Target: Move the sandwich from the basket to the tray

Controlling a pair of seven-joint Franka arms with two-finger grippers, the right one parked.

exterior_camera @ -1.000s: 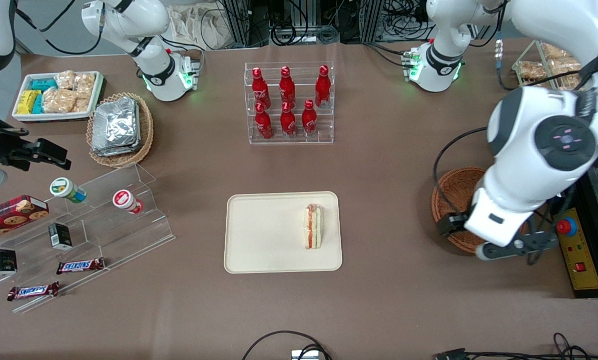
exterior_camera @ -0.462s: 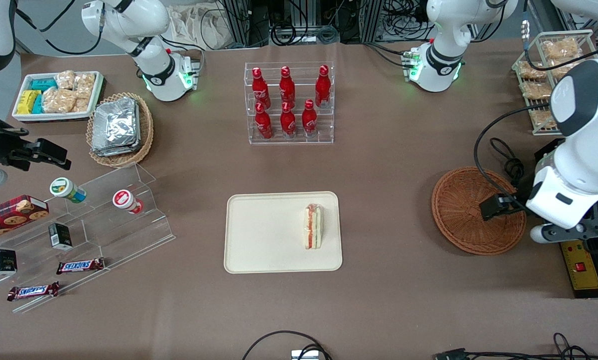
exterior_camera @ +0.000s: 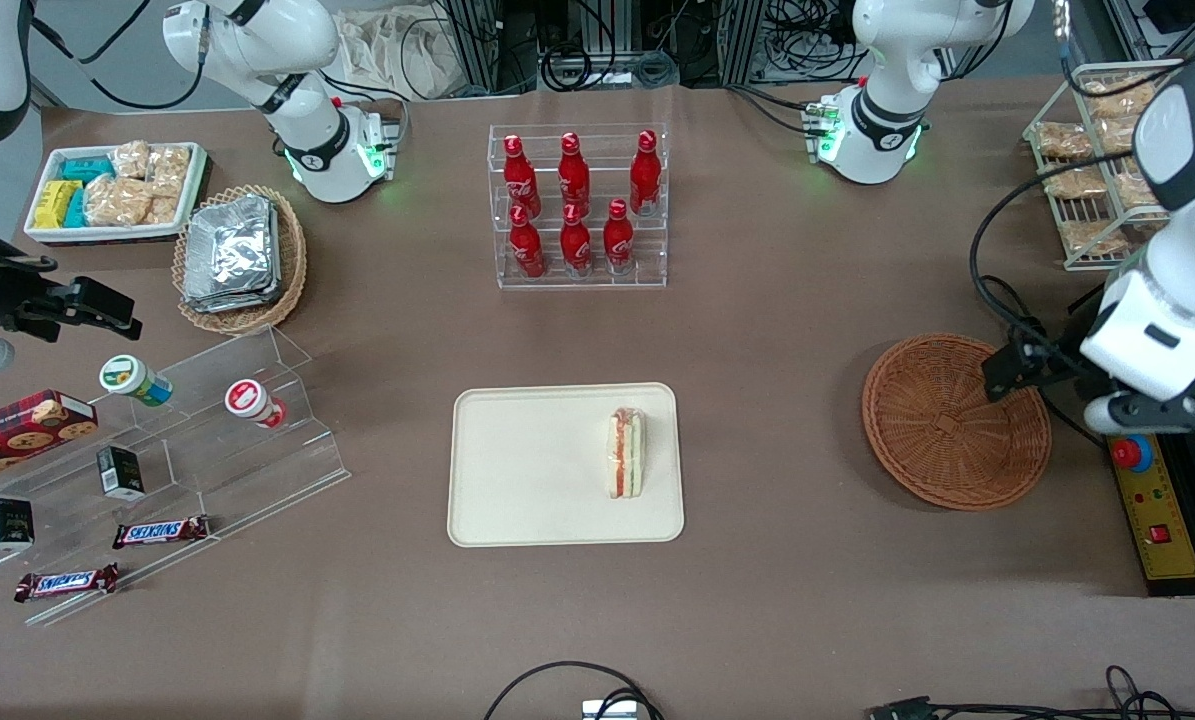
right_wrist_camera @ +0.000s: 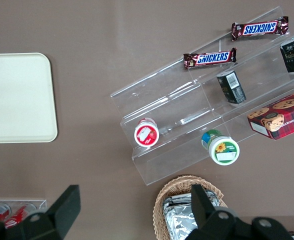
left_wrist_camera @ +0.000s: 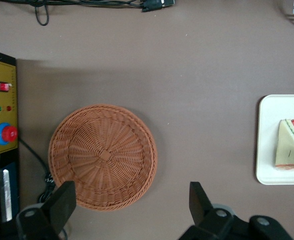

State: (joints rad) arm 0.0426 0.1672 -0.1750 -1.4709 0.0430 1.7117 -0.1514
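Note:
The sandwich (exterior_camera: 626, 453) lies on the cream tray (exterior_camera: 537, 470), standing on its edge near the tray's side toward the working arm. The wrist view shows the same sandwich (left_wrist_camera: 290, 151) on the tray (left_wrist_camera: 267, 140). The brown wicker basket (exterior_camera: 955, 420) holds nothing, as its inside (left_wrist_camera: 103, 156) shows. My left gripper (exterior_camera: 1152, 412) hangs high above the table beside the basket, toward the working arm's end. The gripper (left_wrist_camera: 132, 195) is open wide with nothing between its fingers (left_wrist_camera: 63, 197).
A clear rack of red bottles (exterior_camera: 577, 205) stands farther from the camera than the tray. A yellow control box with a red button (exterior_camera: 1152, 500) and a wire rack of snacks (exterior_camera: 1097, 170) flank the basket. The foil-pack basket (exterior_camera: 240, 258) and an acrylic shelf (exterior_camera: 197, 440) sit toward the parked arm's end.
My left arm has swung off the basket toward the working arm's end of the table, uncovering most of the basket. The sandwich and tray have not moved.

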